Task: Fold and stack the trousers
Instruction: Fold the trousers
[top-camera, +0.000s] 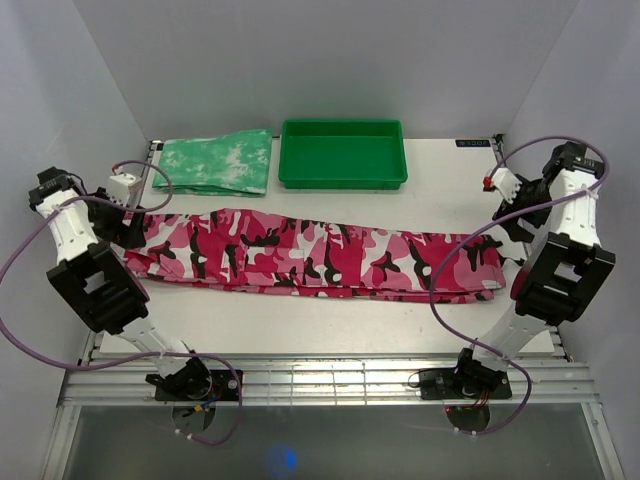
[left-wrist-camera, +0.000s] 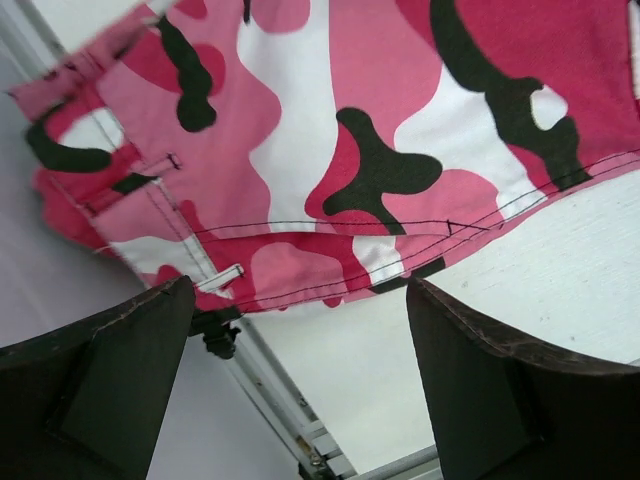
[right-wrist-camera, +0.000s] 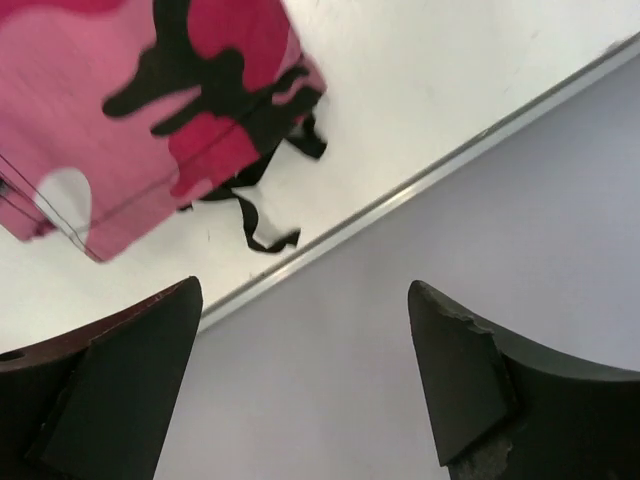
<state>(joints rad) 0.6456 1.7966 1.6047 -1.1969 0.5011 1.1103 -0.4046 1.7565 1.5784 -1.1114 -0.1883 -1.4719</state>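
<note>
The trousers (top-camera: 315, 253), pink, white and black camouflage, lie flat and stretched left to right across the middle of the table, legs folded one on the other. My left gripper (top-camera: 128, 228) is open at their left end, by the waistband (left-wrist-camera: 130, 180), holding nothing. My right gripper (top-camera: 512, 222) is open just off their right end, where the leg hems (right-wrist-camera: 200, 110) show with a black-and-white tie trailing on the table. Its fingers (right-wrist-camera: 470, 370) hang over the table's right edge.
A mottled green-and-white folded cloth (top-camera: 215, 162) lies at the back left. A green tray (top-camera: 343, 176) stands at the back middle. Grey walls close in on both sides. The table's metal edge rail (right-wrist-camera: 420, 175) runs by the right gripper.
</note>
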